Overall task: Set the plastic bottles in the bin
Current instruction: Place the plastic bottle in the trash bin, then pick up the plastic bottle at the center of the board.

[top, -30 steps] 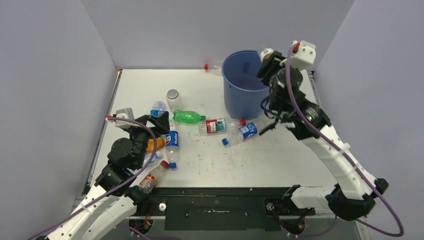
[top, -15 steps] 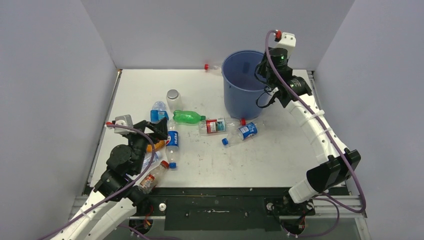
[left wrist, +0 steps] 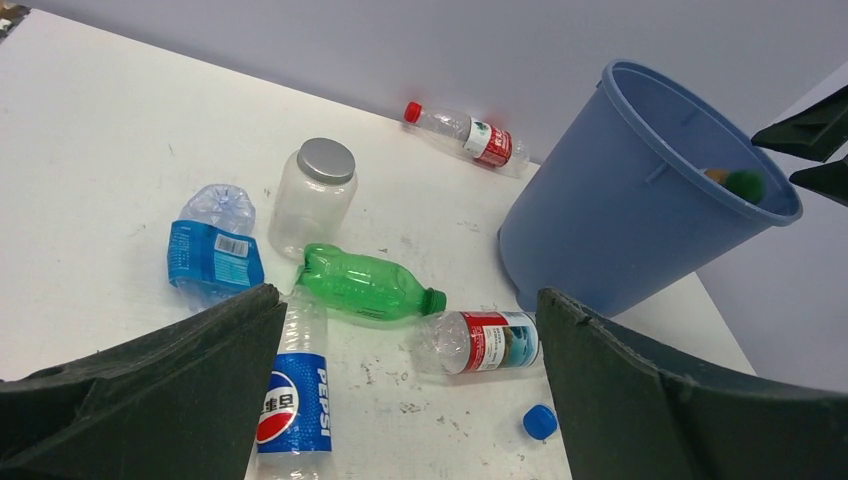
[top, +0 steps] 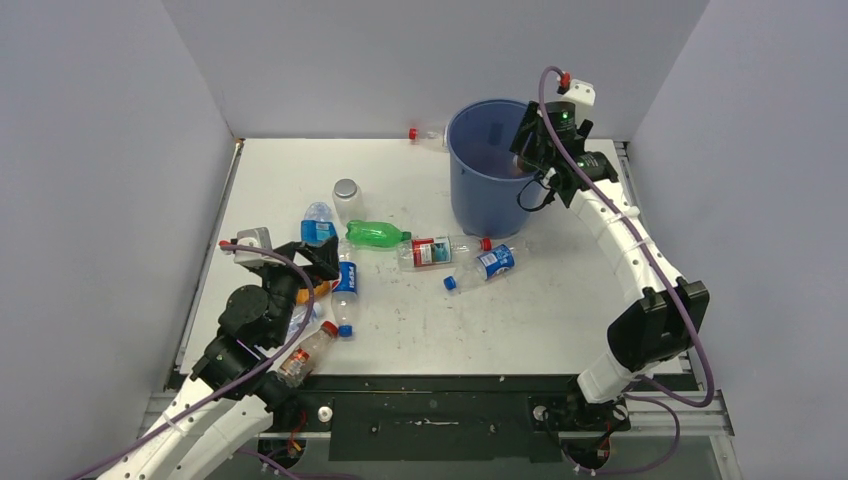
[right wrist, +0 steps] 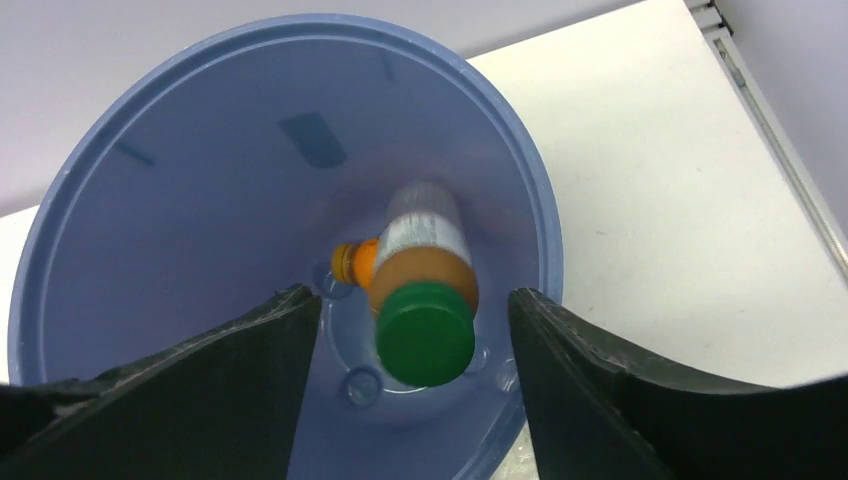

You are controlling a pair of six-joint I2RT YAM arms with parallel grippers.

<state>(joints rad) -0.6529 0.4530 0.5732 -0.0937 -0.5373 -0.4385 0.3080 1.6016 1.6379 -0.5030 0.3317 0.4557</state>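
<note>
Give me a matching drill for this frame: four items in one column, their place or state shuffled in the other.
Column 1
1. green bottle
2. clear jar with the grey lid
3. green-capped bottle
4. left gripper

Column 2
a. open, holding nothing
b. standing upright on the table
c. in the mouth of the bin
d. lying on its side on the table

Pairs: 1-d, 2-b, 3-c, 4-a
</note>
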